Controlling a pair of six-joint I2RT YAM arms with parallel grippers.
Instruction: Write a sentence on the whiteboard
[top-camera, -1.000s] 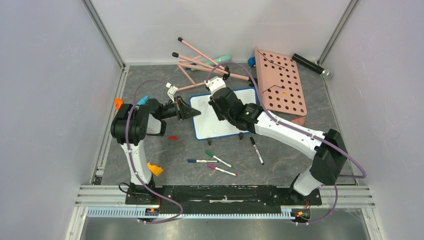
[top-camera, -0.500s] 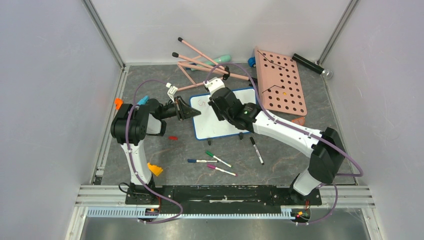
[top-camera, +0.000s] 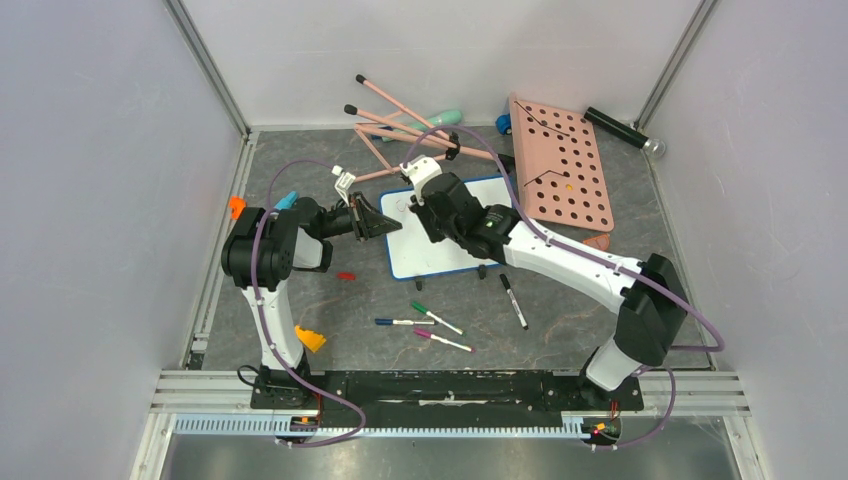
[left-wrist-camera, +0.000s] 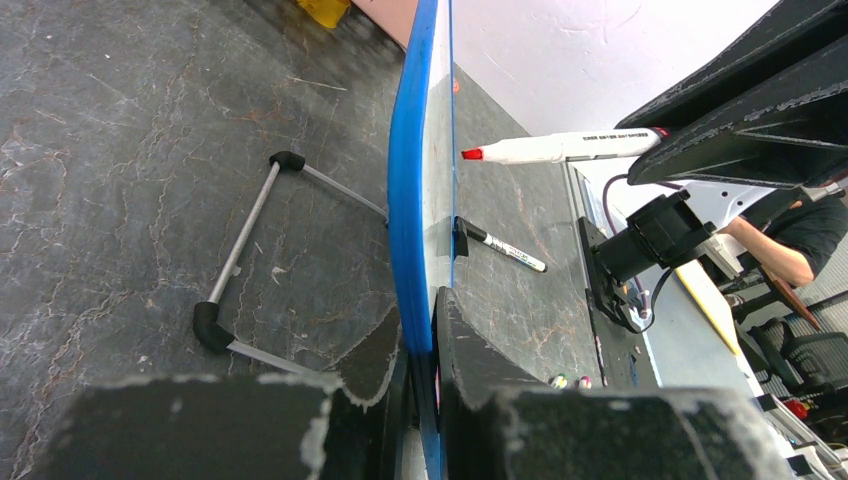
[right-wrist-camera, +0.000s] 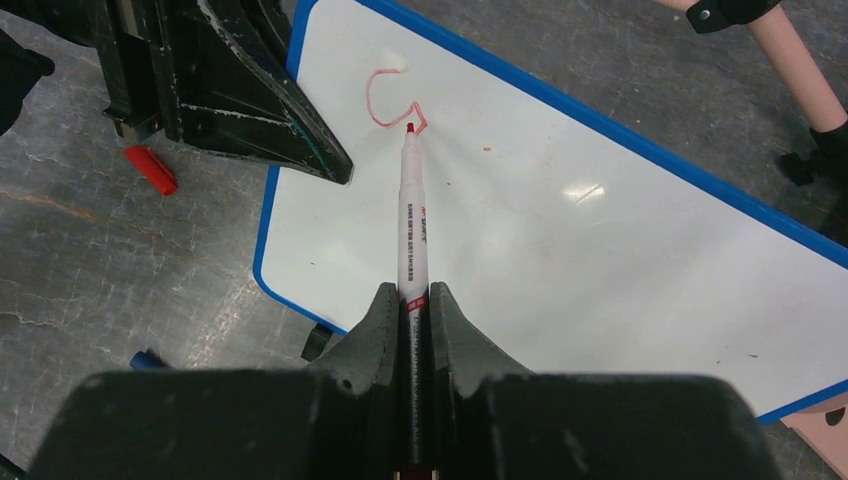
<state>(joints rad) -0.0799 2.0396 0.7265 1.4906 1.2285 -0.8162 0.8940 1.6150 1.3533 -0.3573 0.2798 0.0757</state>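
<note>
The whiteboard (top-camera: 440, 250), white with a blue rim, lies mid-table; it also shows in the right wrist view (right-wrist-camera: 560, 220) and edge-on in the left wrist view (left-wrist-camera: 412, 200). My left gripper (top-camera: 383, 222) is shut on its left rim (left-wrist-camera: 425, 350). My right gripper (top-camera: 425, 205) is shut on a white red-tipped marker (right-wrist-camera: 411, 220), its tip on the board's upper left. Of the sentence only one red curved stroke (right-wrist-camera: 385, 100) shows. The marker also shows in the left wrist view (left-wrist-camera: 560, 148).
Loose markers (top-camera: 436, 318) and a black pen (top-camera: 513, 300) lie in front of the board. A red cap (top-camera: 346, 275) lies left of it. The pink pegboard (top-camera: 562, 165) is at the right, pink rods (top-camera: 410, 125) behind. An orange piece (top-camera: 309, 339) sits near left.
My right gripper has moved the marker leftward across the top of the board. The left gripper and the board have not moved.
</note>
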